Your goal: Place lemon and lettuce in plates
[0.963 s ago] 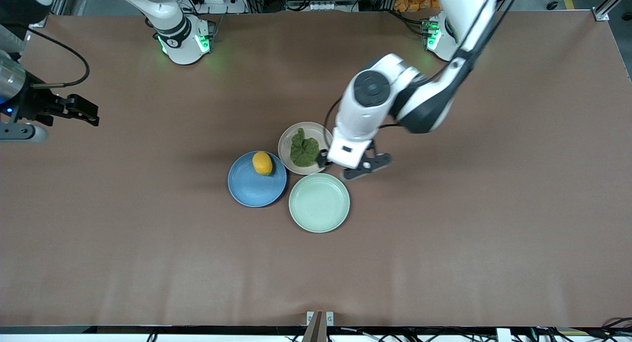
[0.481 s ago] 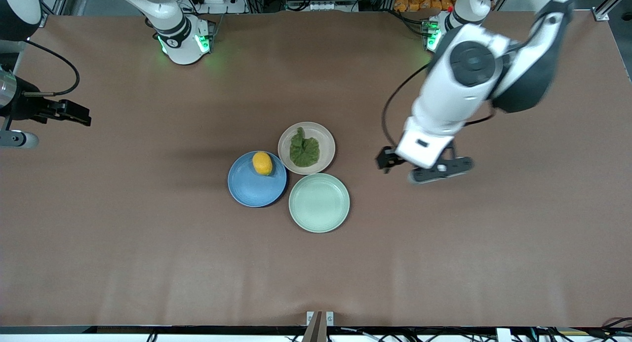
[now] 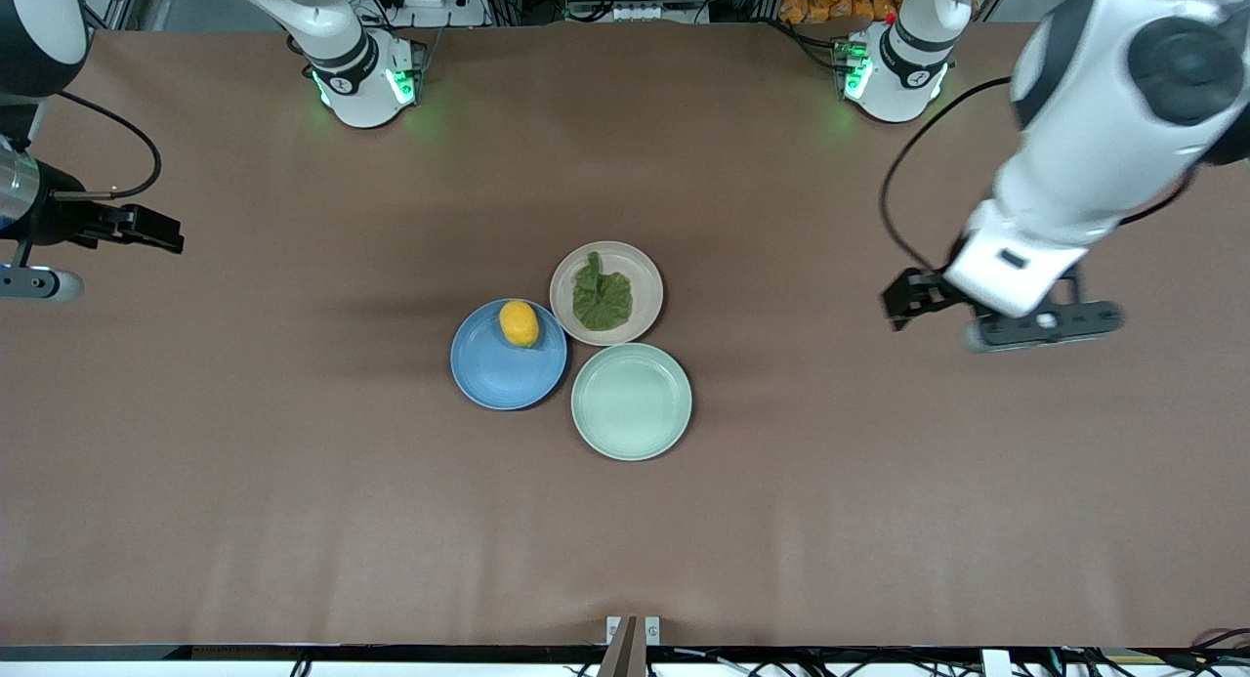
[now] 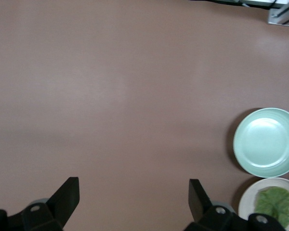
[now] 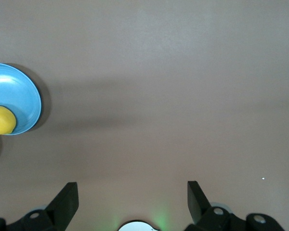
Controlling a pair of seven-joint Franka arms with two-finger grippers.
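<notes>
Brown bench [image 3: 293, 482], three plates clustered touching at its middle. Lemon [image 3: 519, 322] sits in the blue plate [image 3: 498, 379], up against the rim on the side toward the beige plate. Lettuce [image 3: 601, 294] lies flat in the beige plate [image 3: 645, 262], stem pointing toward the robot bases. Mint plate [image 3: 631, 401], nearest the front camera, holds nothing.

Left end effector [image 3: 986, 311] hangs over bare bench toward the left arm's end, well apart from the plates. Its wrist view shows both fingers [image 4: 67, 197] spread wide with only bench between them; nothing held. Mint plate and a slice of the lettuce plate show at the edge of that view.

Right end effector [image 3: 146, 230] is over the right arm's end of the bench, also well clear. Its fingers [image 5: 70, 197] are likewise wide apart and hold nothing; blue plate and lemon appear at the edge of its wrist view.

Judgement: both items are in their plates, both end effectors are free. Task looks complete; nothing left but parking the arms.
</notes>
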